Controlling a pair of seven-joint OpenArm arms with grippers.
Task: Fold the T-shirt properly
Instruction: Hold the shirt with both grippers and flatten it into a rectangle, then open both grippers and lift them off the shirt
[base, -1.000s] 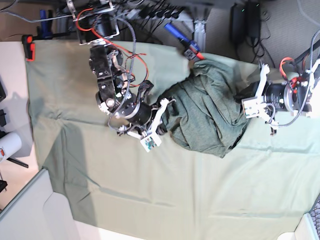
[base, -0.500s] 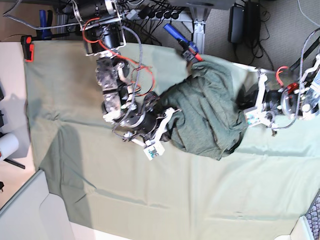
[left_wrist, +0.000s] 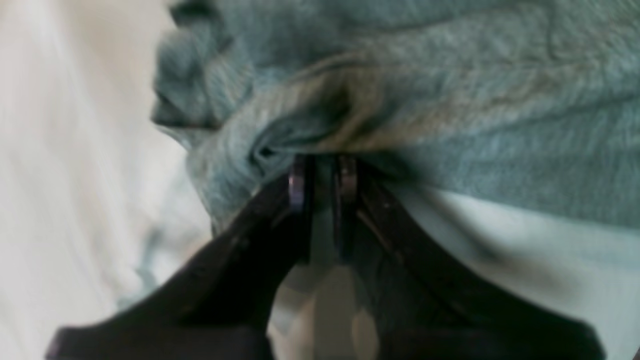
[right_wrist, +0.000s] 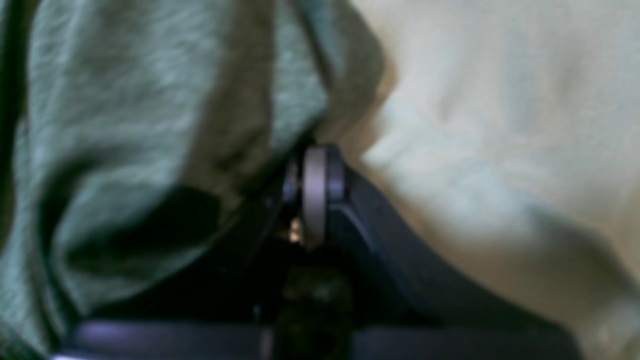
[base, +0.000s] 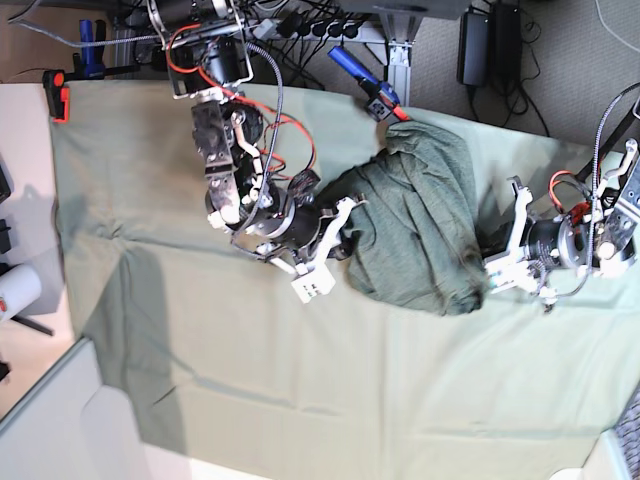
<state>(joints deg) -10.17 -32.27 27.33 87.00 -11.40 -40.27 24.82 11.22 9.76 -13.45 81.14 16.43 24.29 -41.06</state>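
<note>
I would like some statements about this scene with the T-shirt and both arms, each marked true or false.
1. The left end effector is shut on a bunched fold of the T-shirt. True.
2. The T-shirt lies spread flat with both sleeves out. False: it sits in a wrinkled heap.
3. The right end effector is wide open, away from the shirt. False: it is shut at the shirt's edge.
4. The T-shirt is darker than the table cloth beneath it. True.
5. Both arms are on the same side of the T-shirt. False: in the base view they are on opposite sides.
</note>
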